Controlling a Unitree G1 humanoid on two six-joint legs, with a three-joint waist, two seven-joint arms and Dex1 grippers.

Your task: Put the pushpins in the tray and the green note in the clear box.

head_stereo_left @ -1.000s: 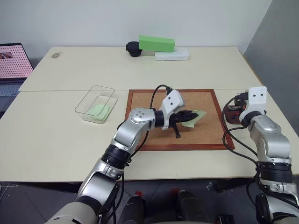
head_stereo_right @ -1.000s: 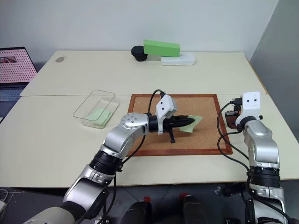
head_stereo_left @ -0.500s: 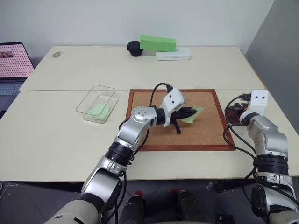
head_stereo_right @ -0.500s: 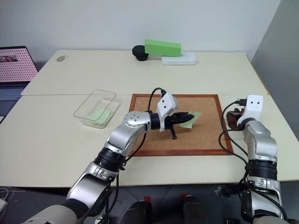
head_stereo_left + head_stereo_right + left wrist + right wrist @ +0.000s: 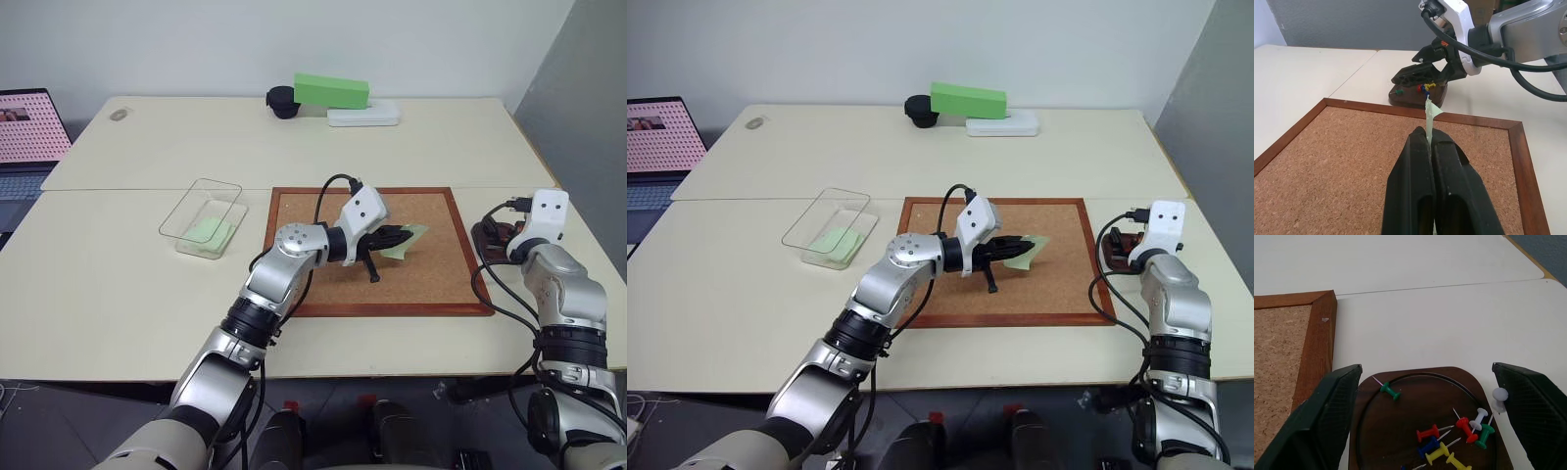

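Here we see the left gripper [image 5: 1428,147] over the cork board [image 5: 431,279], its two black fingers pressed together on the green note [image 5: 409,238], which stands up edge-on from between the tips in the left wrist view. From the head views, the note hangs just above the cork surface, toward the board's two o'clock part. The right gripper [image 5: 1425,401] is spread wide, one finger on each side of the tray [image 5: 1376,431], holding nothing. The dark red-brown tray [image 5: 487,235] sits on the table just off the board's right edge, at about three o'clock from the note. Inside it lie the pushpins [image 5: 1449,435]: a green one apart near the rim, and a cluster of red, blue, yellow, white and green ones. One white pin [image 5: 1498,396] clings to the inner side of one of the right gripper's fingers, up off the tray. The clear box [image 5: 203,216] rests on the table at nine o'clock from the board, well apart from both grippers, with a pale green slip [image 5: 211,230] already lying in it.
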